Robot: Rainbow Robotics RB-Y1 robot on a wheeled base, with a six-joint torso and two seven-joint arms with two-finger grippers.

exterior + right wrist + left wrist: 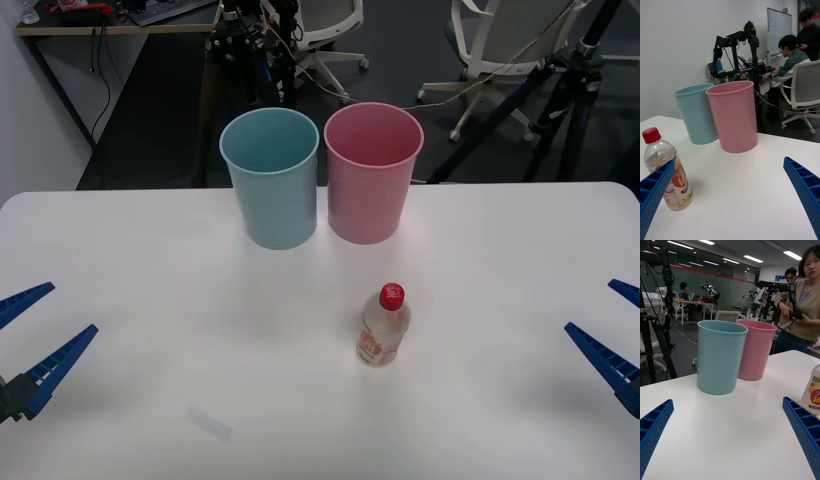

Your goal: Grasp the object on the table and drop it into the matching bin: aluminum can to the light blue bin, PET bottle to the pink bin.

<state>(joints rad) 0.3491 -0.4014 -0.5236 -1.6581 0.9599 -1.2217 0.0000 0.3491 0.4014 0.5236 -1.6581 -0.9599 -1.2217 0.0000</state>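
A small clear PET bottle with a red cap and an orange-yellow label stands upright on the white table, in front of the pink bin. The light blue bin stands just left of the pink one, both at the table's far side. My left gripper hangs open at the table's left edge, far from the bottle. At the right edge my right gripper is open too. The right wrist view shows the bottle close by, the pink bin and the blue bin beyond. The left wrist view catches the bottle at its edge.
A faint small strip lies on the table near the front. Office chairs, tripod legs and cables stand on the floor beyond the table's far edge. Wide bare tabletop lies between both grippers and the bottle.
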